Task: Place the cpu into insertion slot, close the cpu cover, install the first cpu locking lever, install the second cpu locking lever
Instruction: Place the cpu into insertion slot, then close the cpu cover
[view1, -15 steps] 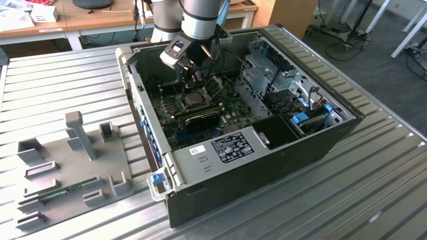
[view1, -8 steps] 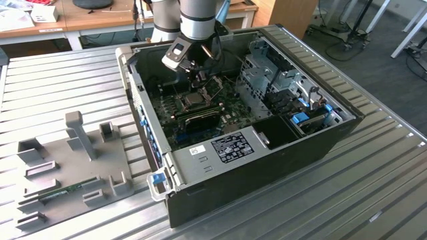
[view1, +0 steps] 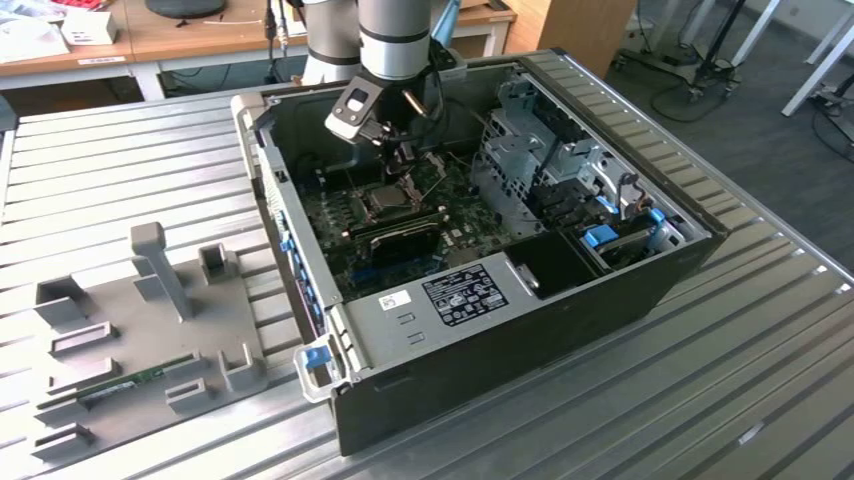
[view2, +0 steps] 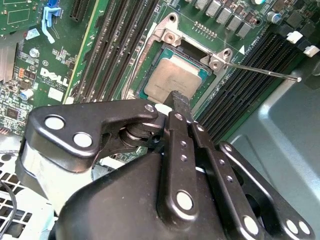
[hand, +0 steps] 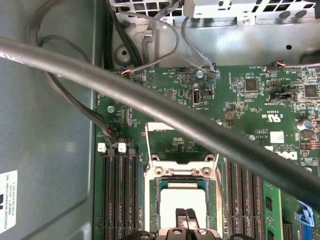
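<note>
Labels first. The open case (view1: 627, 290) has a black sticker (view1: 467, 292) with white print on an inner bracket, and a white sticker (view1: 396, 300) just beside it. In the first wrist view there's a printed label (hand: 7, 200) on the grey case wall. The green board (hand: 240, 105) has white silk-screened lettering all over it, plus its own small tag (hand: 276, 136). Not copying any of it out.

The cpu (view2: 172, 82) lies flat in the slot (view2: 167, 36). It has a dull matte silver top, with a strip of its green edge showing along one side. The slot's rim is shiny stamped metal with round screw heads at the corners. A thin wire lever (view2: 260, 71) pokes out from one corner, over the long black memory slots (view2: 235, 100).

The claw (view2: 181, 102) is clenched, tips pressed together, sitting over the edge of the cpu's top. Can't tell if it's actually touching. The linkage arms are glossy black with silver rivets.

View differences:
- **Second wrist view:** gives the lever and the linkage up close.
- **First wrist view:** adds a fat black cable (hand: 150, 100) running diagonally across the board.
- **Exterior view:** shows the ribbed metal table (view1: 747, 380). On the exterior view's left there's a grey plastic tray (view1: 134, 340) with a green memory stick (view1: 127, 385) lying in it.
</note>
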